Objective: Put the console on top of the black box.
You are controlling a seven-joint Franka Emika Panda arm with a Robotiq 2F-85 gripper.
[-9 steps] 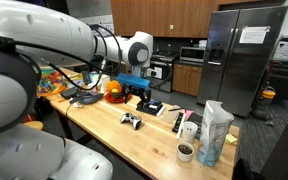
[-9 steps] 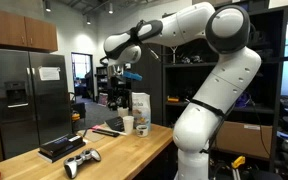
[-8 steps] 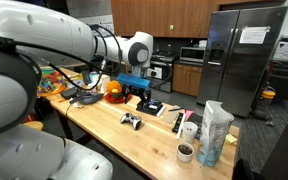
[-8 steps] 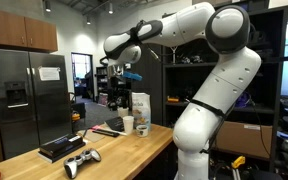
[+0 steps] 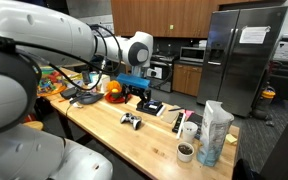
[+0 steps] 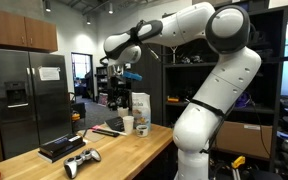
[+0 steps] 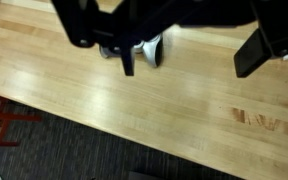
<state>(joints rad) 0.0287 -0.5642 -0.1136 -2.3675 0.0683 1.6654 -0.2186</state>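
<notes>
The console is a white and grey game controller lying on the wooden table; it also shows in an exterior view. The black box lies flat just beyond it and shows in both exterior views. My gripper hangs well above the table, over the box and controller, also seen from the other side. In the wrist view the gripper comes in from the top, open and empty. The controller sits partly behind one finger.
A tall bag, a white cup and a small white cup with dark contents stand near one end of the table. An orange object and clutter lie at the other end. In the wrist view the table edge meets dark floor.
</notes>
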